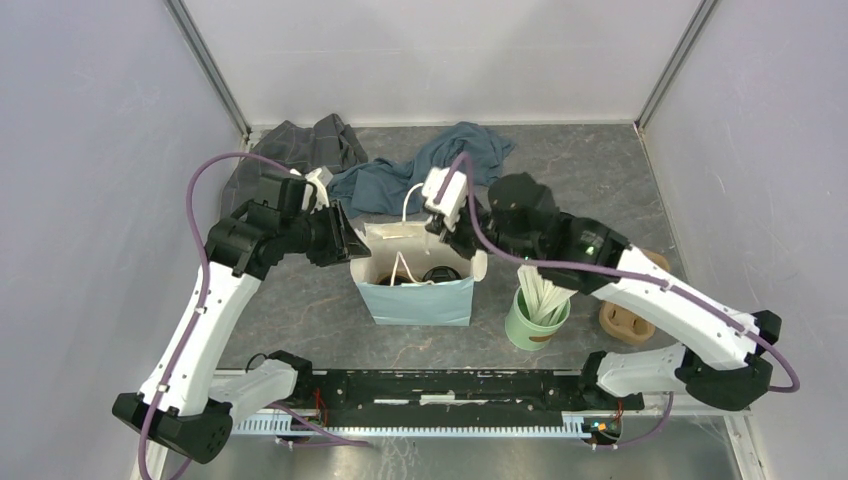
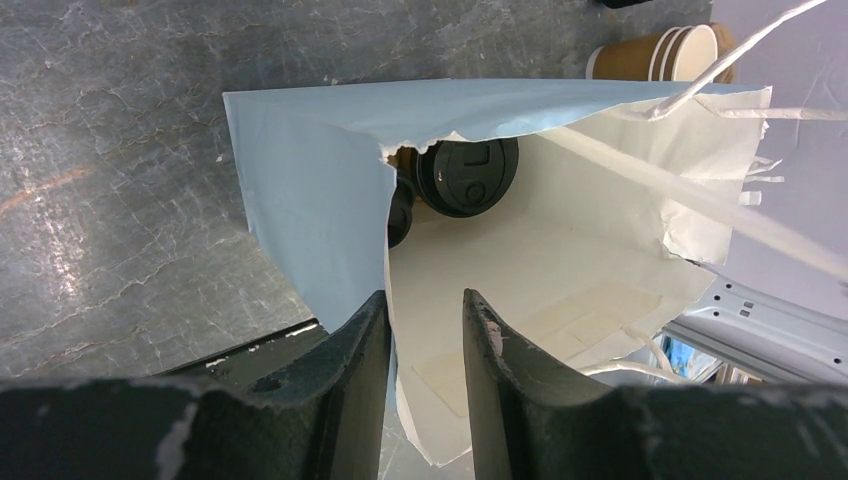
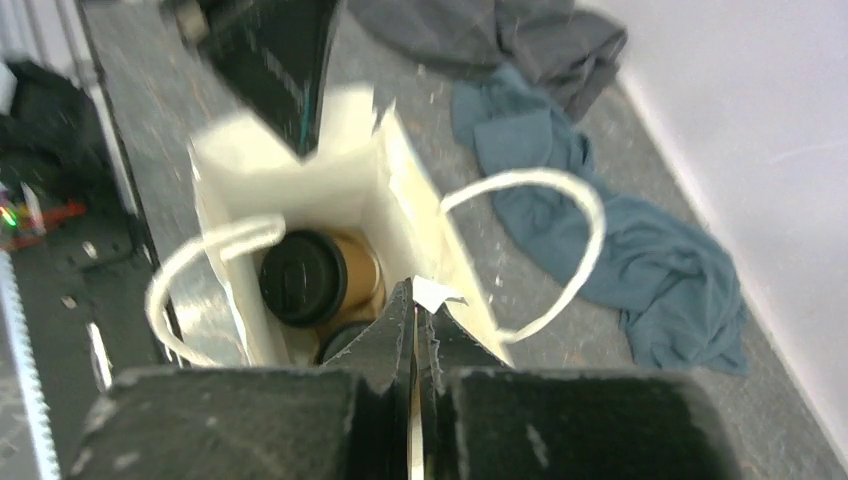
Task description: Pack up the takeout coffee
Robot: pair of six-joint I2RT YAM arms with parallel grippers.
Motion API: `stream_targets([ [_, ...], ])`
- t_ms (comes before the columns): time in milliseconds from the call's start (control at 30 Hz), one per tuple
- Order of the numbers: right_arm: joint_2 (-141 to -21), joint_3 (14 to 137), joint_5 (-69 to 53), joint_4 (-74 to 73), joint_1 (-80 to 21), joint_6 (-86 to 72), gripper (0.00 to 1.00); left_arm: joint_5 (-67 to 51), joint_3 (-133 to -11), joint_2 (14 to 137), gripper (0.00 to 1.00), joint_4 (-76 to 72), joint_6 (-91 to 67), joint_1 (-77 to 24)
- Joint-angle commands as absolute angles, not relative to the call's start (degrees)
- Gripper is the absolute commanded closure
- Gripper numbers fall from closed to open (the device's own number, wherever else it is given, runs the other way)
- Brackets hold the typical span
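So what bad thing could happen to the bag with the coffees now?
The paper bag already has a tear in its rim. The right gripper is closed above the bag and the left gripper straddles one side, so a pull might rip it further. The two lidded cups inside look tilted, so a jolt could tip them and maybe spill.

No readable text, nothing legible on paper bag (image 1: 425,300) or coffee lids (image 2: 467,175)

Left gripper (image 2: 425,300) stands partly parted; right gripper (image 3: 413,290) pinched fully closed, facing it.
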State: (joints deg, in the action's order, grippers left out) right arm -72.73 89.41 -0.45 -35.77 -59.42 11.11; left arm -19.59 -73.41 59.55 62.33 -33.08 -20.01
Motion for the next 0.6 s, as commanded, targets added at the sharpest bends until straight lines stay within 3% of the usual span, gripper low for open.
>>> stream_targets([
  [0, -69.2, 75.5, 6.7, -23.3, -60.6, 15.0, 1.0, -20.7, -73.2, 58.7, 0.61, 60.1, -33.0, -20.0],
  [67, -68.6, 70.6, 9.2, -18.6, -60.7, 12.3, 0.94, -20.8, -73.2, 58.9, 0.61, 59.9, -33.0, -20.0],
  [233, -72.6, 77.3, 13.3, -26.9, -60.6, 3.4, 0.57, -21.1, -73.0, 59.2, 0.62, 59.5, -33.0, -20.0],
  [400, -68.8, 85.3, 16.8, -40.0, -60.7, -2.8, 0.43, -21.1, -72.3, 58.8, 0.62, 58.9, -33.4, -20.1],
  [567, -60.0, 81.5, 20.1, -52.7, -60.6, -7.6, 0.36, -21.4, -71.4, 58.6, 0.62, 58.7, -33.2, -20.0],
])
